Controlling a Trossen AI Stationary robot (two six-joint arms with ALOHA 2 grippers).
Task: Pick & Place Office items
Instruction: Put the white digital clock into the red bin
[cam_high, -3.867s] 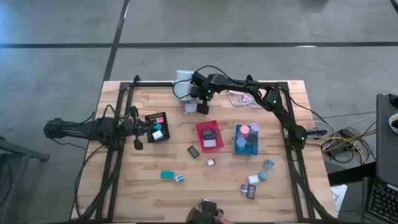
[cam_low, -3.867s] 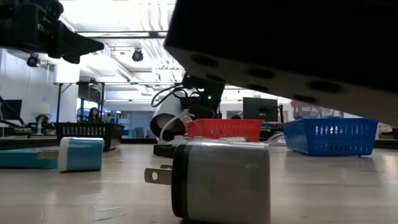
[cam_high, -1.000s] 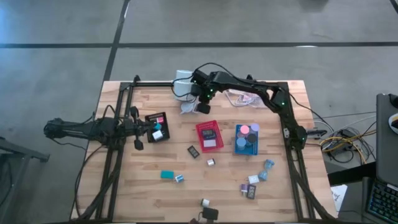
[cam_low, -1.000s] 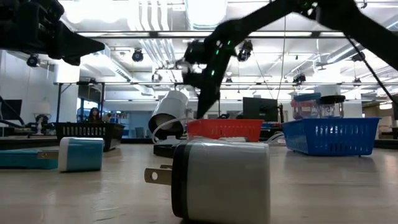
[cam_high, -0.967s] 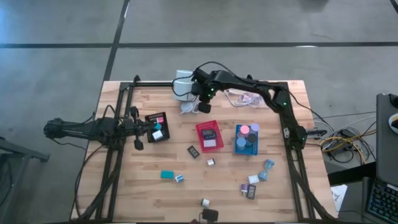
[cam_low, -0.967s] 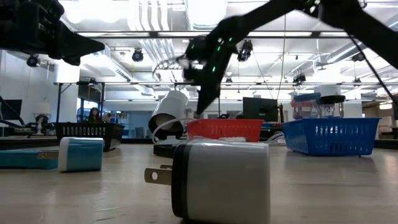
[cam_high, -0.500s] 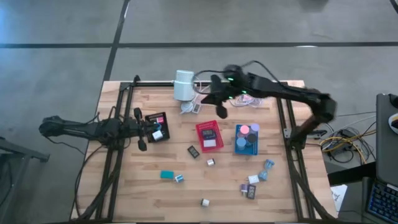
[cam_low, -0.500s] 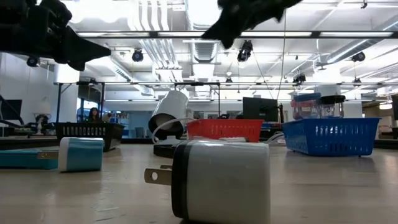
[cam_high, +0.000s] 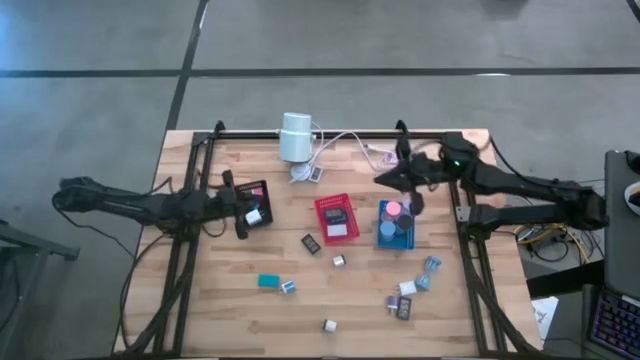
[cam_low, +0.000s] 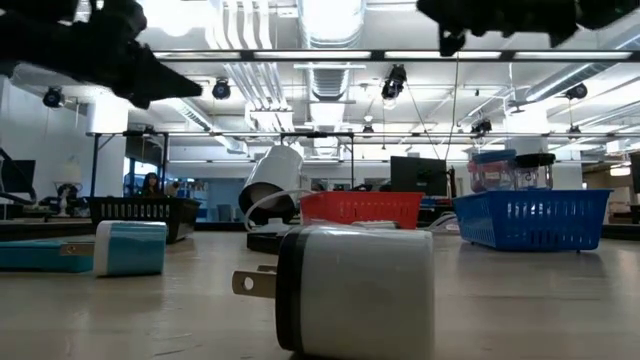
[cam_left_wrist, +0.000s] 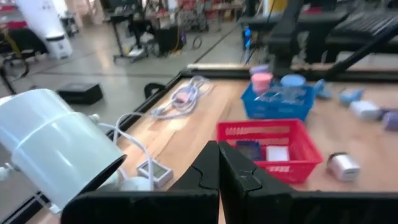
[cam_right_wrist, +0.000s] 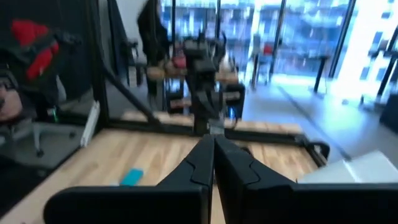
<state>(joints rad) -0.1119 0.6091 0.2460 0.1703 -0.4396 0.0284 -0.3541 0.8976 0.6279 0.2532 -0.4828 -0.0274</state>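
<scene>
Tools closed and empty above the surface (cam_high: 220, 310).

Right tool (cam_high: 385, 178) is hovering with fingers pressed together, gripping nothing; the blue tray (cam_high: 395, 224), holding pink and lilac discs, is sitting just below and beside it. Left tool (cam_high: 240, 203) is hanging closed and empty over the black tray (cam_high: 251, 202). Red tray (cam_high: 337, 218) is lying between both tools. Loose office items (cam_high: 404, 297) are lying scattered across the surface, well apart from both tools; a grey charger block (cam_low: 355, 291) is lying nearest the low camera.
</scene>
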